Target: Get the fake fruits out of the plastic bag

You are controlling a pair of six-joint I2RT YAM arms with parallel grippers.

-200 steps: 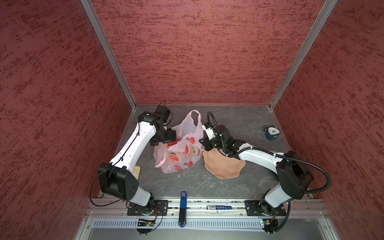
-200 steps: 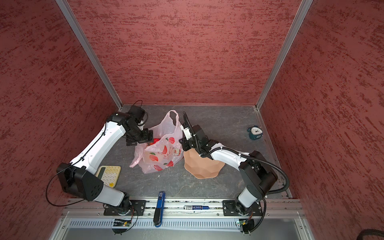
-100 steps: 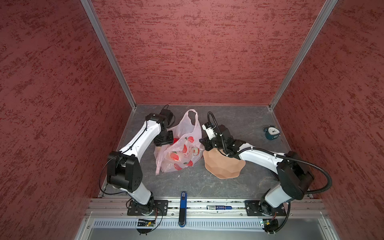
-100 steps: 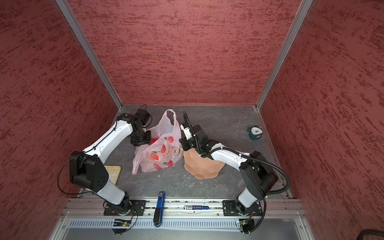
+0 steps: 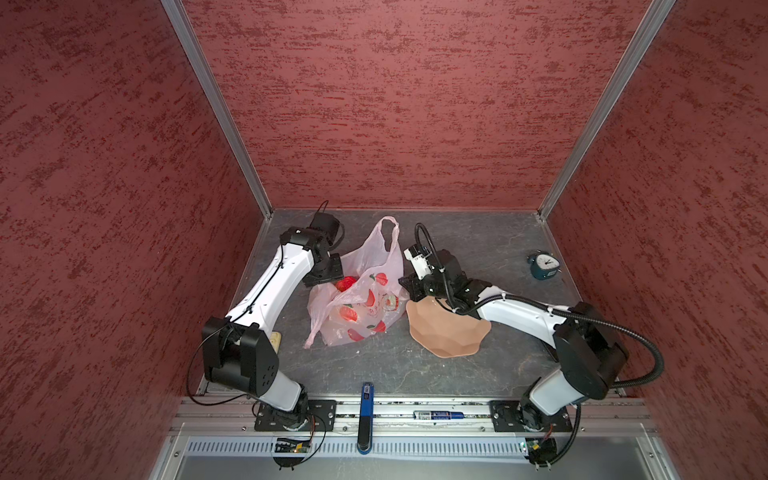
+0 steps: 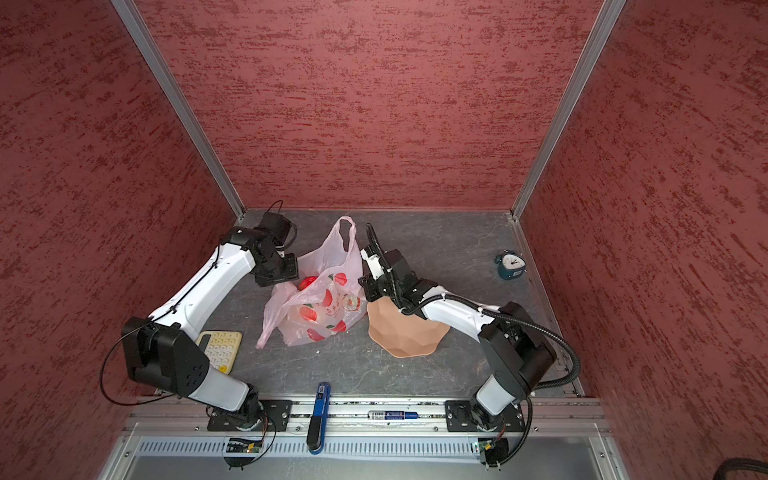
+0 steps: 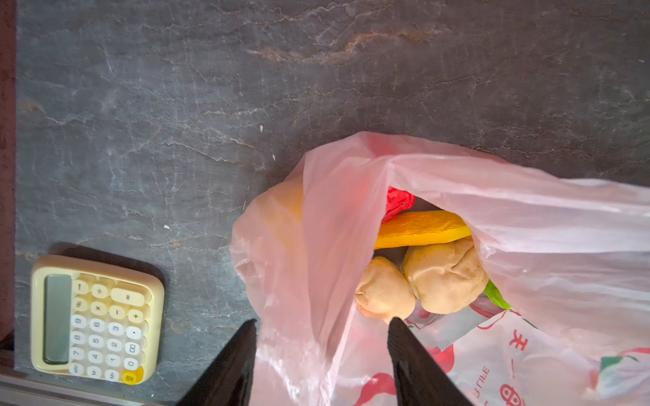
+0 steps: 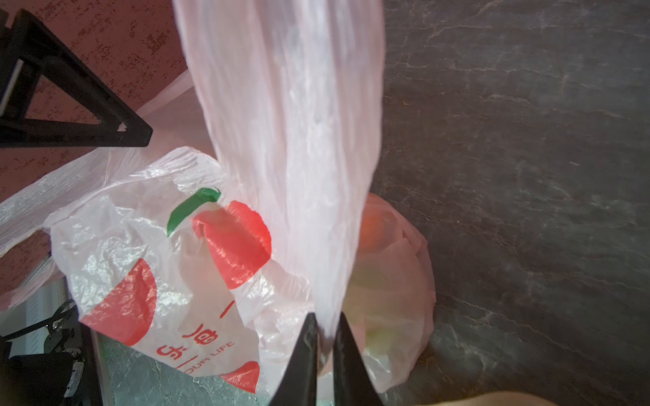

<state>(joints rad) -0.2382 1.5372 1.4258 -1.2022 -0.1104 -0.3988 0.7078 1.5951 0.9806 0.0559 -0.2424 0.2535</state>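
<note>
One bag [image 5: 360, 303] lies on the surface [image 5: 478, 237] between the two arms, its mouth toward the left arm. The left wrist view shows five fruits inside: one red ball [image 7: 397, 202], one banana [image 7: 422, 228], one big beige ball [image 7: 445, 277], one small beige ball [image 7: 383, 298] and one green sliver [image 7: 496, 297]. One orange ball [image 8: 376, 225] shows through the film. The left end effector [image 7: 322, 323] stands half open, its fingers [image 7: 232, 365] astride the bag's rim. The right end effector [image 8: 325, 320] is closed, pinching a taut strip of the bag. Nearby are one dish [image 5: 449, 332], one clock [image 5: 543, 266] and one calculator [image 7: 95, 320].
</note>
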